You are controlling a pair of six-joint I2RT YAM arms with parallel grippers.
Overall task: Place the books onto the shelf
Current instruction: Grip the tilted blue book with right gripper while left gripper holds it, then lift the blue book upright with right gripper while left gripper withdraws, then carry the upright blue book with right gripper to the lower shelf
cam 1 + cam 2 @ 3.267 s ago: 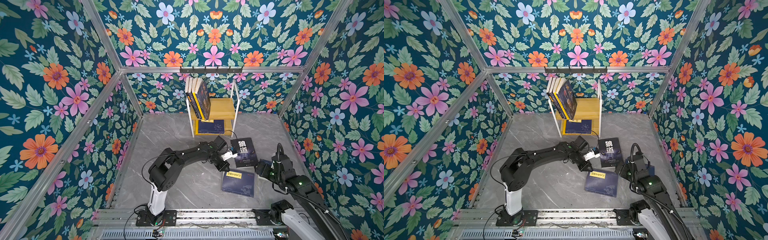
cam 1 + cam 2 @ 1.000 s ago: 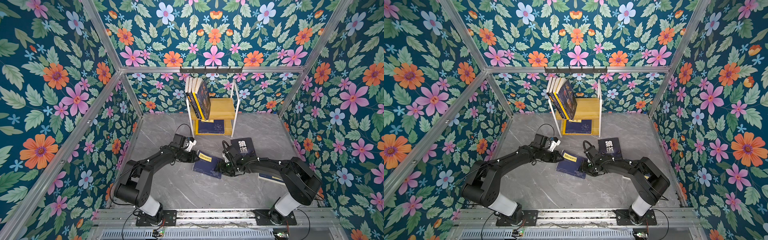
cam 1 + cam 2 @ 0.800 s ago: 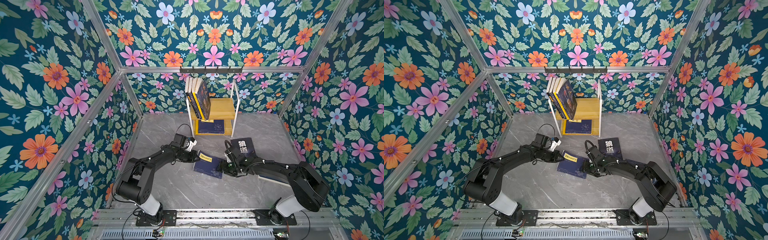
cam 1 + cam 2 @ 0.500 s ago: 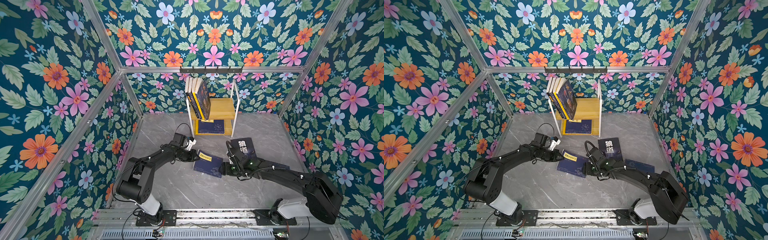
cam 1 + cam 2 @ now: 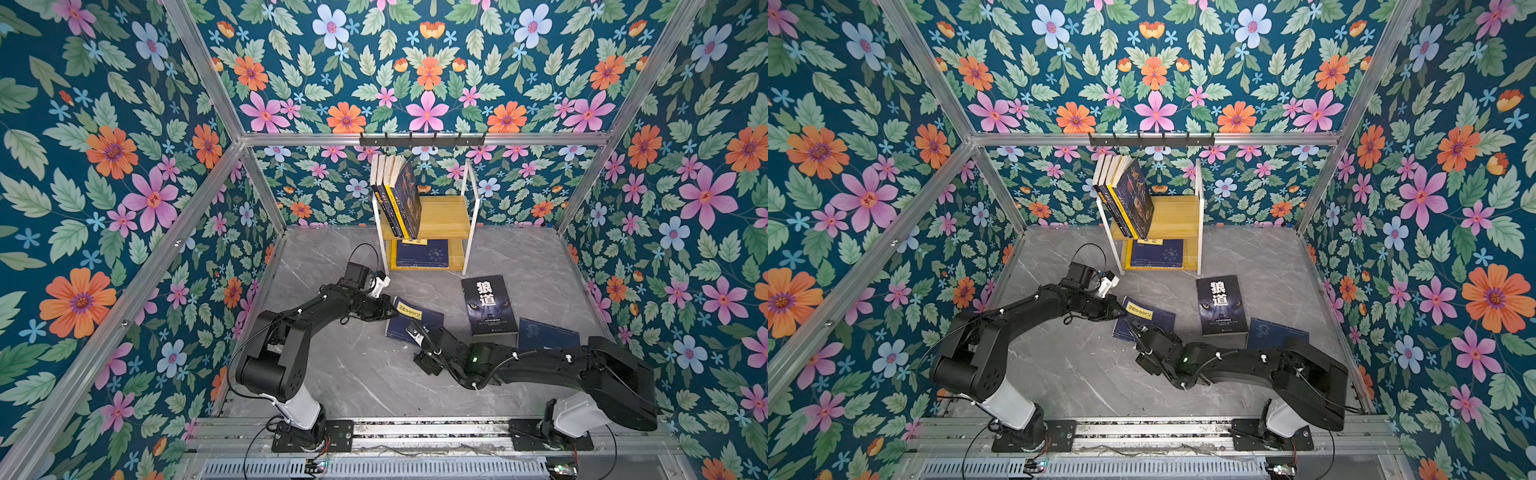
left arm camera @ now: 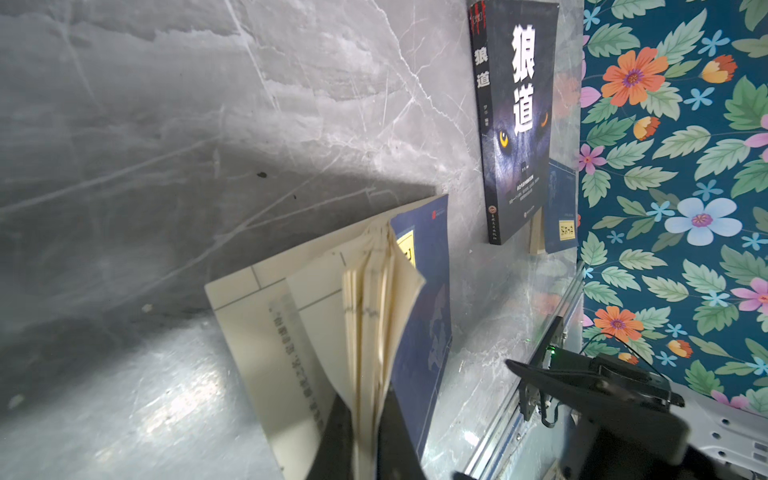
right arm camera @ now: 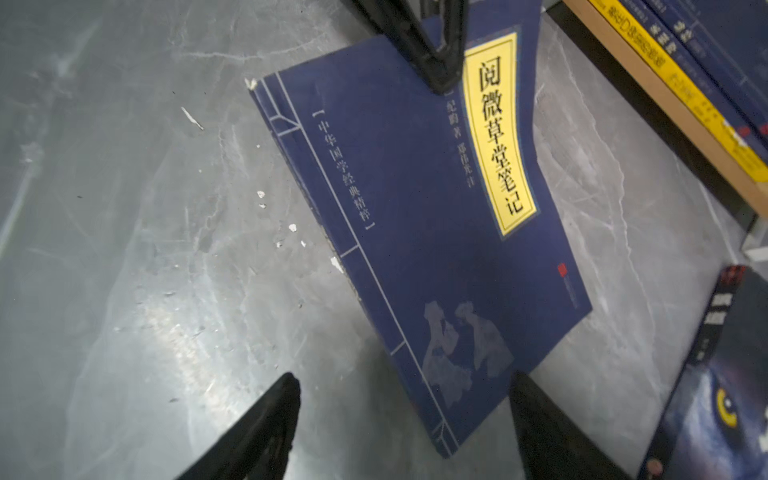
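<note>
**Navy book pinched by its pages, lift to the shelf not yet made**

The left end effector (image 5: 387, 309) is clenched on the page edge of a navy book (image 5: 430, 320). That end is raised and the rest lies on the bench (image 5: 365, 374). The right end effector (image 7: 403, 376) is released, its jaws spread at the book's other end.

This looks like the pick-up step. The pages are fanning, so the next move calls for a hold across the closed covers, then a carry to the shelf (image 5: 444, 216).

Three books are on the bench: this one, a wolf-eye book (image 5: 489, 305) and a second navy book (image 5: 548, 334). On the shelf, four or five stand above and a flat stack lies below.
</note>
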